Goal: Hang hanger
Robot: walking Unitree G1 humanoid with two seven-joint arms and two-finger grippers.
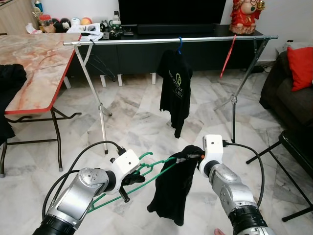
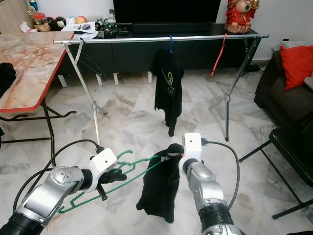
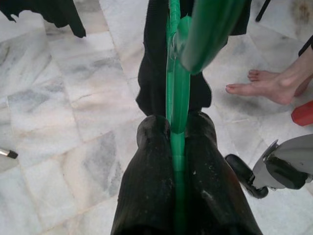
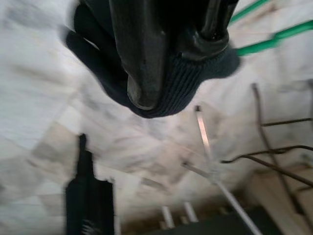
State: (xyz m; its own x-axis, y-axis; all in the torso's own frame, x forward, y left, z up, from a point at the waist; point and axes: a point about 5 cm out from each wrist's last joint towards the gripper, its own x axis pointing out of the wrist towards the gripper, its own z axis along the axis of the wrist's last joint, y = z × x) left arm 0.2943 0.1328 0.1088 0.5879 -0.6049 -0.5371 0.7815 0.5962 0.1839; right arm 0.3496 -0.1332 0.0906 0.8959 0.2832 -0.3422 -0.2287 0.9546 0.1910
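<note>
The green hanger (image 1: pixel 146 174) is held low over the marble floor (image 1: pixel 137 117), well short of the drying rack's rail (image 1: pixel 171 40); its lower bar is partly hidden behind the left gripper (image 1: pixel 128 183) and arm, and its far end is buried in a black garment (image 1: pixel 173 193) draped over it; the left gripper is clamped on the hanger, the green bar running between its two fingers (image 3: pixel 146 196) in the left wrist view; the right gripper (image 1: pixel 188 157) is closed on the garment's knitted edge, where its fingertips show in front of the cloth; the right wrist view is blurred. On the rail a black T-shirt (image 1: pixel 175 88) hangs from a blue hook, a red hanger (image 1: pixel 227 58) further right; bare rail lies between them, and a dark hanger hangs near the left end. A red-edged table (image 1: pixel 34 58) stands left, a dark sofa (image 1: pixel 288 93) right, open floor between; a person's bare foot (image 3: pixel 266 85) stands near the garment.
</note>
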